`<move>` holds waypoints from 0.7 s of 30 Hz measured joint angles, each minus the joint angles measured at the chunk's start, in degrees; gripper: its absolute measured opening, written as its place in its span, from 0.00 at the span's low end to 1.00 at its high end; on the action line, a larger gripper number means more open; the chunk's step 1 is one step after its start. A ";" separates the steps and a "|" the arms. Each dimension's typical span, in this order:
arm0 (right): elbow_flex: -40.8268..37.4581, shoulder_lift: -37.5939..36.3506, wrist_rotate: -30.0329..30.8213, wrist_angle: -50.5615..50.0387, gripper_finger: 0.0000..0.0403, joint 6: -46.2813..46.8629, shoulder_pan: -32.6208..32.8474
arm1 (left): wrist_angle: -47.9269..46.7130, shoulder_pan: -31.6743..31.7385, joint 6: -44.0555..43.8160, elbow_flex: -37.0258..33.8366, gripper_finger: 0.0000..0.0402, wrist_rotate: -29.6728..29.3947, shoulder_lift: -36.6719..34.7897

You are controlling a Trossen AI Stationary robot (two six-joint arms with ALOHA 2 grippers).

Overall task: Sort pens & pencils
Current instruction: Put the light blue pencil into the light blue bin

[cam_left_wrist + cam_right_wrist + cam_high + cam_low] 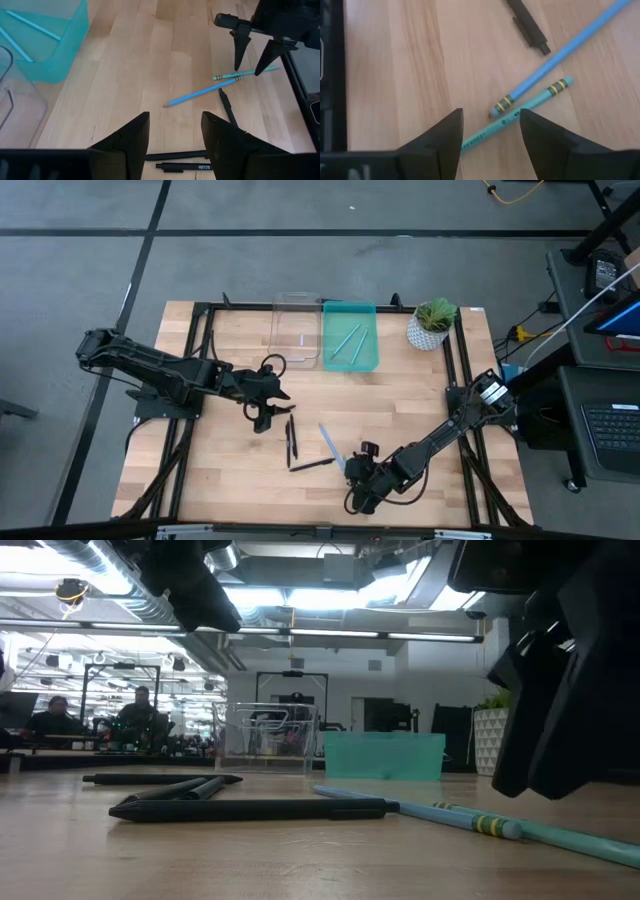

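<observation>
The right end effector (487, 135) hovers open over a teal pencil (520, 117) that touches a blue pencil (560, 50); closing here could, I judge, snag both. Both pencils run from about two o'clock to eight o'clock in the right wrist view. The left end effector (172, 137), also open, hovers above the black pens (182, 161) mid-tabletop (230, 480).

Overhead, table-level, two wrist views
</observation>
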 joint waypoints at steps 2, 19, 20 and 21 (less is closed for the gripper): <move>0.00 -0.01 0.03 -0.50 0.48 -0.01 0.00 | 0.01 0.02 0.00 0.00 0.43 -0.01 0.00; -0.04 -0.01 4.48 -2.10 0.52 0.14 -0.39 | -0.02 0.02 0.02 0.00 0.43 -0.02 0.00; -0.04 -0.01 4.47 -2.10 0.54 0.16 -0.39 | -0.02 0.02 0.02 0.00 0.43 -0.01 0.00; -0.04 0.01 4.45 -2.10 0.56 0.14 -0.39 | -0.02 0.01 0.01 0.00 0.43 -0.01 0.00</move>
